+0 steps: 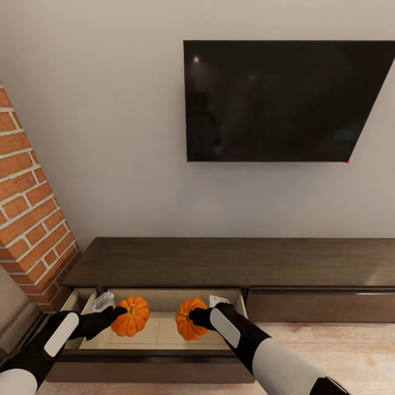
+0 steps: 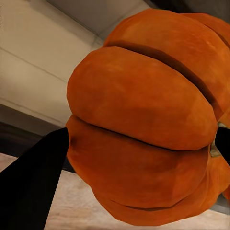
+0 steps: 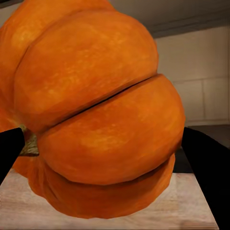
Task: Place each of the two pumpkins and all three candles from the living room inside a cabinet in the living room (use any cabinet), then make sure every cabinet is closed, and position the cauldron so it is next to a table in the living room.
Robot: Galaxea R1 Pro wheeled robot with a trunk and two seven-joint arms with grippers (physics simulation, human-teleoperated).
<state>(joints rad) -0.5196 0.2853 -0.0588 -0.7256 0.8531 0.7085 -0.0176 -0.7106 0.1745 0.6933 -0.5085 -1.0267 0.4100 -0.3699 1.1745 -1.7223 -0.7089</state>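
Two bright-orange ribbed pumpkins hang over the open drawer (image 1: 156,329) of the long dark-brown cabinet (image 1: 230,260). My left gripper (image 1: 116,314) is shut on the left pumpkin (image 1: 131,316), and my right gripper (image 1: 196,317) is shut on the right pumpkin (image 1: 188,320). In the left wrist view the pumpkin (image 2: 143,120) sits between the black fingers (image 2: 33,182). In the right wrist view the other pumpkin (image 3: 96,110) is clamped between the two fingers (image 3: 206,163). The drawer's pale inside lies below both.
Two small white objects (image 1: 103,300) (image 1: 218,300) lie at the drawer's back corners. A dark TV (image 1: 285,101) hangs on the wall above the cabinet. A brick wall (image 1: 30,219) stands at the left. The drawer front (image 1: 318,307) to the right is closed.
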